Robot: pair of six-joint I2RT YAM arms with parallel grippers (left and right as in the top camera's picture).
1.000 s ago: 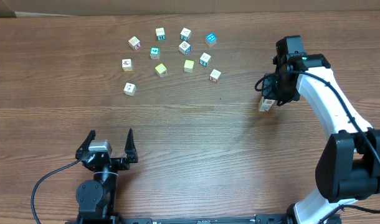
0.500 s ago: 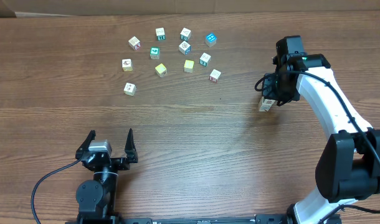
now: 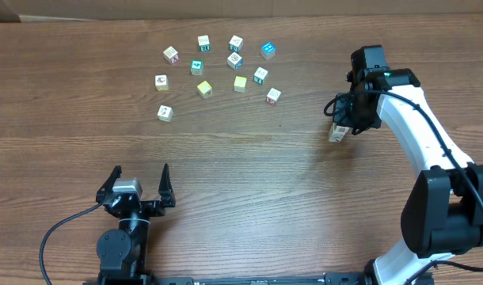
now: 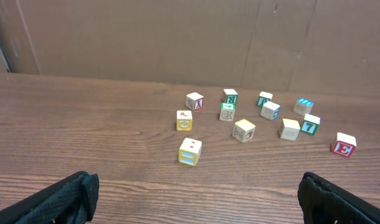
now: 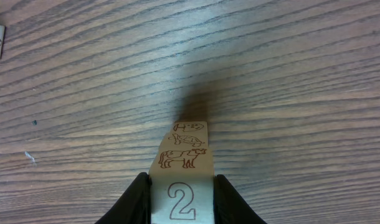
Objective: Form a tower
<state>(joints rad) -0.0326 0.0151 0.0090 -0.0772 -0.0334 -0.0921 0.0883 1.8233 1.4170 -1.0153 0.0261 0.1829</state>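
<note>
The tower (image 3: pixel 339 133) stands at the right of the table as a narrow column of pale picture cubes. In the right wrist view the tower (image 5: pixel 190 132) runs straight down to the wood, showing brown animal drawings on its faces. Its top cube (image 5: pixel 182 200) bears an outlined 2 above a cow. My right gripper (image 5: pixel 181 205) is shut on this top cube, with a black finger (image 5: pixel 135 202) pressed on each side. My left gripper (image 3: pixel 141 180) rests open near the front left, far from the tower, with nothing between its fingers (image 4: pixel 71 196).
Several loose cubes (image 3: pixel 218 67) lie scattered at the back centre, among them a yellow-edged cube (image 4: pixel 190 152) and one with a red E (image 4: pixel 343 146). A cardboard wall (image 4: pixel 177 37) closes the far edge. Bare wood separates the arms.
</note>
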